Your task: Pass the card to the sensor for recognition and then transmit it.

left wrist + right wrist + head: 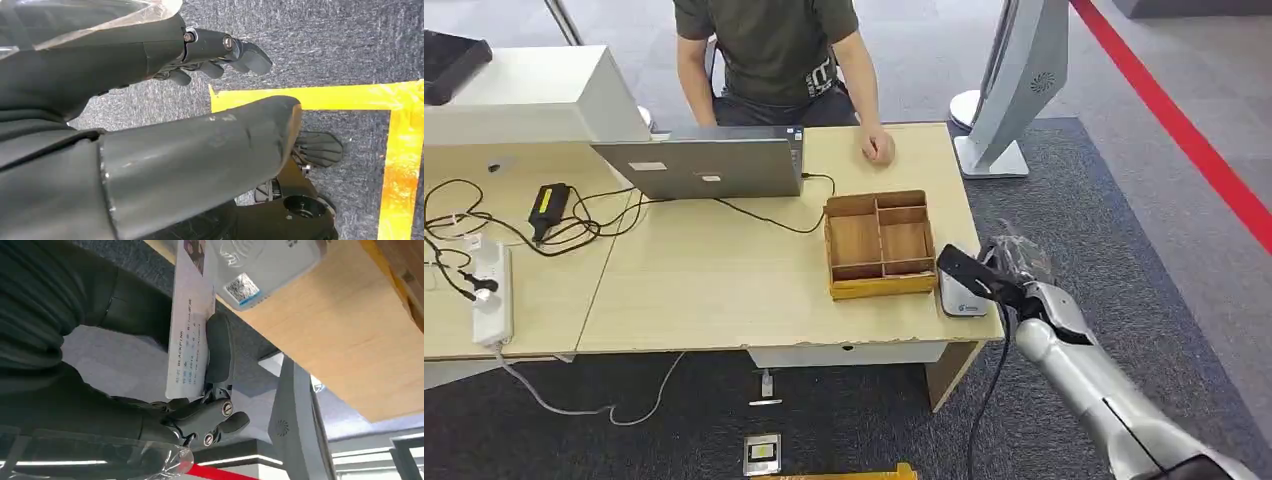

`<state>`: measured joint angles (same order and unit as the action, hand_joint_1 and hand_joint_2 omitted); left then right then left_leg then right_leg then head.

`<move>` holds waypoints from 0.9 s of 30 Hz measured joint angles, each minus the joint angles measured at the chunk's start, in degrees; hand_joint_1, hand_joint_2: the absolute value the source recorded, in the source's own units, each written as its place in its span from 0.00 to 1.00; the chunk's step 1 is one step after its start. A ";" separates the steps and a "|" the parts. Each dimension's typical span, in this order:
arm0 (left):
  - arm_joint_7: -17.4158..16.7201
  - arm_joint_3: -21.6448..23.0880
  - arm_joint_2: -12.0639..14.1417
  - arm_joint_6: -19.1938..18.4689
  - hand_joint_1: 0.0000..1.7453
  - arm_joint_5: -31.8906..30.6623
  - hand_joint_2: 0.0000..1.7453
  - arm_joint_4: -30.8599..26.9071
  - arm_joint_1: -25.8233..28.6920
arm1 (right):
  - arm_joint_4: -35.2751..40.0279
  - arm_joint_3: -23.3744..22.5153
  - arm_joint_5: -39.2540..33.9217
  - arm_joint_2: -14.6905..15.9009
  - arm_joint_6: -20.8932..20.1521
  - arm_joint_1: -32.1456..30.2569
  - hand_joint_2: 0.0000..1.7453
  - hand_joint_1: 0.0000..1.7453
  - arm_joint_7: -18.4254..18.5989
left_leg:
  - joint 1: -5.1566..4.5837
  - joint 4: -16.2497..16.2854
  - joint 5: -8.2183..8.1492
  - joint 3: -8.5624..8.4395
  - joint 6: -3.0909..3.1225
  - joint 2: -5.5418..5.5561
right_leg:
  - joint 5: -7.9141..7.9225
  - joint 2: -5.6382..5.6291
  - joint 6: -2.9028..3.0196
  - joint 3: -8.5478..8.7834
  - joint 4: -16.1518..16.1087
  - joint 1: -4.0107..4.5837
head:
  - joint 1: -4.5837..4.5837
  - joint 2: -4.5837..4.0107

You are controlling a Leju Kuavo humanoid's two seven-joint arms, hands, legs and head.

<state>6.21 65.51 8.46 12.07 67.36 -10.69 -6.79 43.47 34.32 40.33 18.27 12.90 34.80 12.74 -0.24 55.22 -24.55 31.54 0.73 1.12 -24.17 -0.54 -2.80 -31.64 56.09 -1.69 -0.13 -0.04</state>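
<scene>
My right hand (999, 275) hovers at the desk's front right corner, just over the grey card sensor (961, 298). In the right wrist view the hand (200, 405) pinches a white printed card (187, 330) between thumb and fingers, its far end close to the sensor (260, 265); whether card and sensor touch I cannot tell. My left hand (210, 55) hangs over the floor, fingers loosely spread, holding nothing.
A wooden divided tray (879, 243) sits left of the sensor. A person (774, 55) sits behind the desk (704, 280) with a hand (876, 146) resting on it, beside a laptop (709, 165). Cables and a power strip (492, 295) lie at the left. A grey stand (1014, 90) rises at the right.
</scene>
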 joint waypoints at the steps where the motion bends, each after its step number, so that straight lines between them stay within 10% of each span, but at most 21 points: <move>1: -0.11 0.00 0.00 0.04 0.00 0.02 0.00 0.00 0.00 | -0.31 0.04 0.28 -0.15 0.15 -0.15 1.00 1.00 0.00 | 0.00 0.00 0.00 0.00 0.00 0.00 | 0.00 0.00 0.00 0.00 0.00 0.00 | 0.00 0.00; 27: -1.11 -0.17 -0.02 1.03 0.00 1.81 0.00 0.00 0.06 | -5.27 1.05 4.06 -4.68 0.04 0.27 1.00 1.00 0.55 | 0.02 0.00 0.00 -0.03 0.00 0.00 | 0.01 0.00 0.01 0.03 0.01 0.02 | 0.00 0.00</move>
<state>5.09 65.33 8.44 13.09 69.18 -10.69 -6.73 38.21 35.36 44.39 13.59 12.94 35.07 13.29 -0.22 55.23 -24.55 31.50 0.72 1.11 -24.17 -0.54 -2.79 -31.61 56.10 -1.67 -0.13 -0.04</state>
